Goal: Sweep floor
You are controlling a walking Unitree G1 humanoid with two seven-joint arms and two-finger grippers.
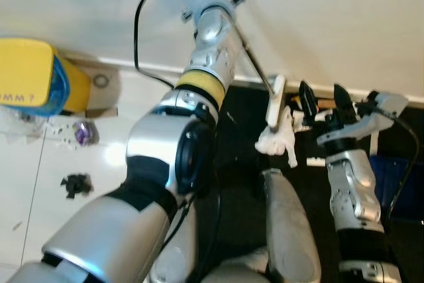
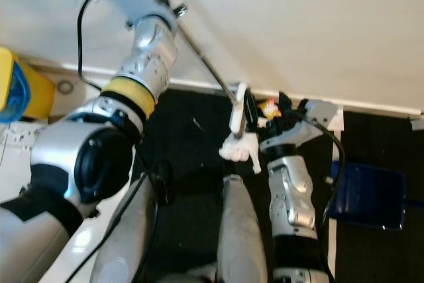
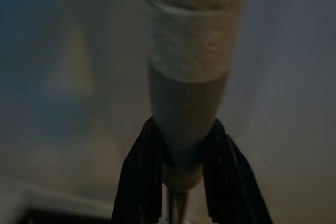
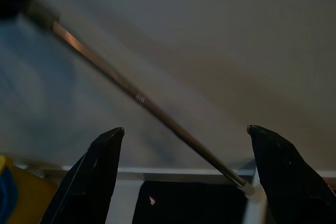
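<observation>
Left end effector (image 3: 186,182) was clamped on the broom handle (image 3: 189,77), raised high near the wall. The thin metal shaft (image 1: 255,64) ran diagonally down toward the robot's right, to the white broom head (image 1: 277,134) over the dark mat (image 2: 192,137). Right end effector (image 1: 324,101), fingers spread wide and holding nothing, sat just beside the head and was the nearer one. Debris (image 1: 76,183) lay on the floor (image 1: 40,210), well left.

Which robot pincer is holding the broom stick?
The left pincer, raised high by the wall, grips the thin metal broom handle. The right pincer is open, holding nothing.
</observation>
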